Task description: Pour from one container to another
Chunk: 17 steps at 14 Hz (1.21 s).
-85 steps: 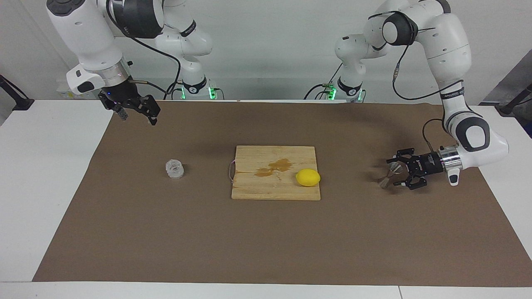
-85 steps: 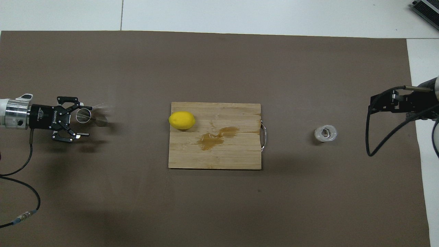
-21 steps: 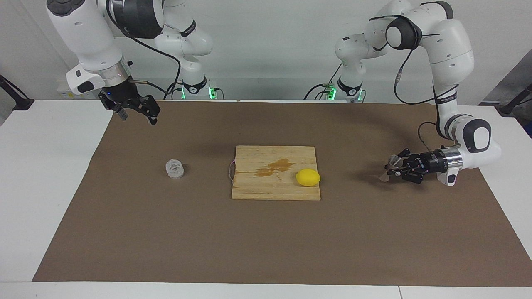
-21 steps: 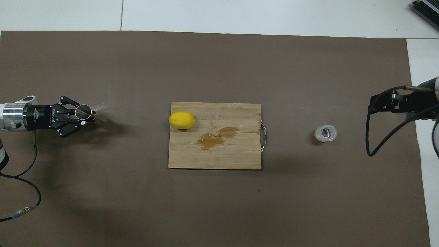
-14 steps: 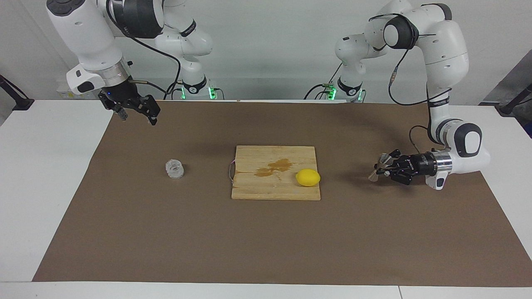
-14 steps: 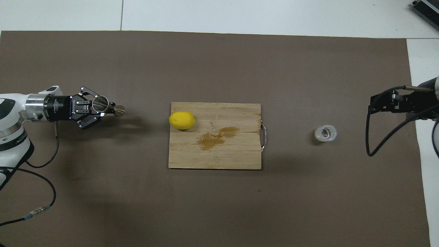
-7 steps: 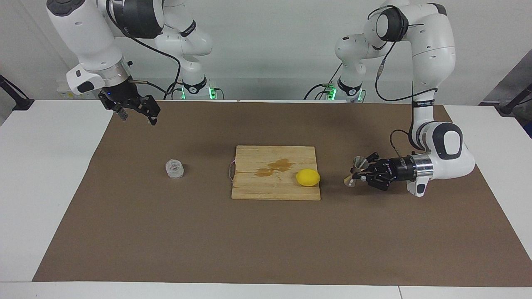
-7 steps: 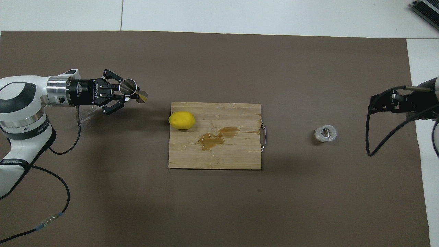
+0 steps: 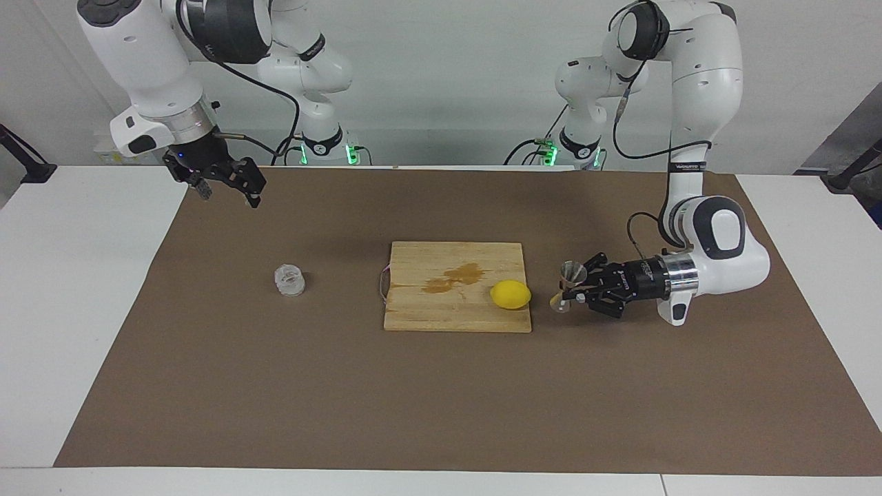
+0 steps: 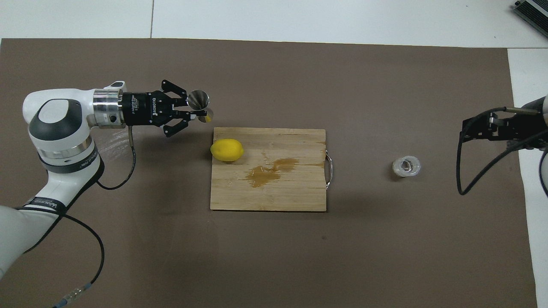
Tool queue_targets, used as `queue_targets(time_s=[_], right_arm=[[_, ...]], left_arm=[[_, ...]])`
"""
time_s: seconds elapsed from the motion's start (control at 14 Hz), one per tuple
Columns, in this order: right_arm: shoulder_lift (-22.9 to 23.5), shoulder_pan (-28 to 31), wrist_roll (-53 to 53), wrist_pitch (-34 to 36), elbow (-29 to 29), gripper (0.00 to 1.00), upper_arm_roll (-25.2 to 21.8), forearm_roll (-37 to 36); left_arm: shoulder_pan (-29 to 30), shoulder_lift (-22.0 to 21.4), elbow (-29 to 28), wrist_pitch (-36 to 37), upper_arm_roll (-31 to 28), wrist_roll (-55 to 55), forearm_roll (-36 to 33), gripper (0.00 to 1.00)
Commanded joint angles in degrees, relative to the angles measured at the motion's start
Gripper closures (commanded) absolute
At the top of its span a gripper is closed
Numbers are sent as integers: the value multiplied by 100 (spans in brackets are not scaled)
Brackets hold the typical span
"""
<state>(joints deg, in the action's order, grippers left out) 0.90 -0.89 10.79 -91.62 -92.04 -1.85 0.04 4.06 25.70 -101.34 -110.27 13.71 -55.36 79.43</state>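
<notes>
Jigger (image 9: 569, 285) clamped at its waist in left gripper (image 9: 575, 288), carried in from the left arm's end to just beside the cutting board (image 9: 457, 286) near the lemon (image 9: 510, 295). Glass cup (image 9: 289, 280) sits untouched toward the right arm's end; right gripper (image 9: 227, 180) waits nearer the robots than the cup, fingers apart. Containers well apart, so no pour yet.

A lemon (image 9: 510, 294) lies on the cutting board (image 9: 441, 303), between the glass cup (image 9: 289, 280) and the jigger (image 9: 568, 284).

A robotics lab: two white arms (image 9: 696, 103) bolted at a paper-covered table (image 9: 207, 386) against bare walls.
</notes>
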Motion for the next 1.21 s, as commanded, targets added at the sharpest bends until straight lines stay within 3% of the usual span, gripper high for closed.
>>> queue_targets(time_s=[0.0,0.64,1.14], right_arm=[[-46,63,-95,4,-24,0,18,66],[-46,63,-95,4,-24,0,26,75],[-46,63,-95,4,-24,0,18,75]], left_arm=[[-10,-215,-246,-389,193,-186,108,94],[-89,-188,-685,-1970,1045,-2,1240,95],[-186,-610,-1449,-2033,1125,684,1470,95]])
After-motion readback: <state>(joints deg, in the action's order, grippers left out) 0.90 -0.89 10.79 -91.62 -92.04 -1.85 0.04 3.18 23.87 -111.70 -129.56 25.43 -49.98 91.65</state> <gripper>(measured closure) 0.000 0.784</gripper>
